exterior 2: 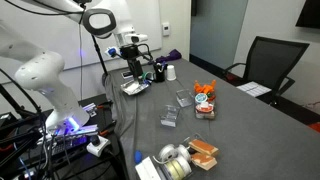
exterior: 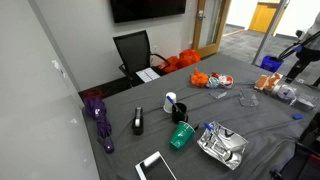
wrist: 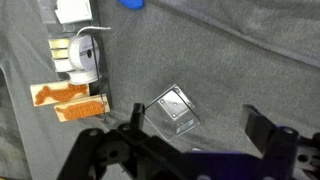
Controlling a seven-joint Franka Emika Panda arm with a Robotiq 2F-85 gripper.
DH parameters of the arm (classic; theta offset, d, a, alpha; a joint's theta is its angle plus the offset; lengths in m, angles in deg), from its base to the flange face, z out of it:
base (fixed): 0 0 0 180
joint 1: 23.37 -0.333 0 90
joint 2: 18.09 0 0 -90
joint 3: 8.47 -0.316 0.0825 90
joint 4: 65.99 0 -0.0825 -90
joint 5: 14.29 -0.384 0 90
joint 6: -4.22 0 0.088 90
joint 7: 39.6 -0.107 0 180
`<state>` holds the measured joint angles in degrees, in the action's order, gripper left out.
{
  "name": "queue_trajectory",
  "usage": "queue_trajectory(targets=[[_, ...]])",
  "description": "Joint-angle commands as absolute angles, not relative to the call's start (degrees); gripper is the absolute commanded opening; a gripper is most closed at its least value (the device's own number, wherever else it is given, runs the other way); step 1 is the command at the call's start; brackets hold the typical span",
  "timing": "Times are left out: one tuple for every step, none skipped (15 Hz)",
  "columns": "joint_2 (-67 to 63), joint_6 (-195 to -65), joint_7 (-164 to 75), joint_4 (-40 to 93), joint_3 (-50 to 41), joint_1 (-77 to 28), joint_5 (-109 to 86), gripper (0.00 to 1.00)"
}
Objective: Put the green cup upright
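**A:** Where's the green cup (exterior: 181, 135) right now?

**B:** On the gray desk (exterior: 120, 105), near its middle. The black mug (exterior: 170, 102) is just behind it, and the crinkly foil bag (exterior: 222, 145) sits beside it. A black cylinder (exterior: 138, 122) stands a bit off on its other side, and past that there's a purple umbrella (exterior: 97, 115) lying along the desk edge. The cup looks tipped over rather than standing on its base, but it's pretty small in that exterior view, so I can't tell which way the rim faces.

**A:** And the arm, is it anywhere near the cup?

**B:** In an exterior view the white arm (exterior 2: 35, 75) reaches in over the desk, with its dark wrist end hanging well away from the foil bag. I can't pick out the cup clearly from that side.

**A:** Are the fingers holding anything?

**B:** Nope. In the wrist view the fingers (wrist: 262, 128) are spread wide with nothing between them. The cup doesn't show there at all. Below them on the desk is a clear box (wrist: 170, 108), with some orange-patterned wooden blocks (wrist: 70, 97) off to one side and a white roll (wrist: 85, 55) next to those.
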<state>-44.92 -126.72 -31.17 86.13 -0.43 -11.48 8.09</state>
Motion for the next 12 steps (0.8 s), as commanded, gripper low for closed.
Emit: queue_trajectory(targets=[[-44.95,-126.56,-31.14,86.05,-0.46,-11.5,8.03,1.0],[-44.32,-127.02,-31.69,85.99,-0.59,-11.88,7.35,1.0],[-43.71,-127.51,-31.73,85.91,-0.47,-12.63,5.94,1.0],[-43.12,-127.76,-30.95,85.72,-0.3,-13.76,4.21,1.0],[-42.74,-128.05,-30.79,85.57,-0.21,-14.75,2.26,1.0],[-42.26,-128.02,-29.91,85.25,-0.12,-16.19,-0.1,1.0],[-41.75,-127.68,-28.4,84.87,0.25,-17.88,-3.11,1.0],[-41.35,-127.97,-26.95,84.6,0.61,-19.65,-6.44,1.0],[-40.98,-128.33,-25.95,84.36,0.88,-21.1,-9.73,1.0],[-40.85,-128.38,-24.73,84.12,1.07,-22.51,-13.01,1.0],[-40.8,-128.73,-23.07,84.03,1.54,-23.9,-16.43,1.0],[-41.09,-129.58,-20.17,84.16,2.32,-25.69,-20.45,1.0]])
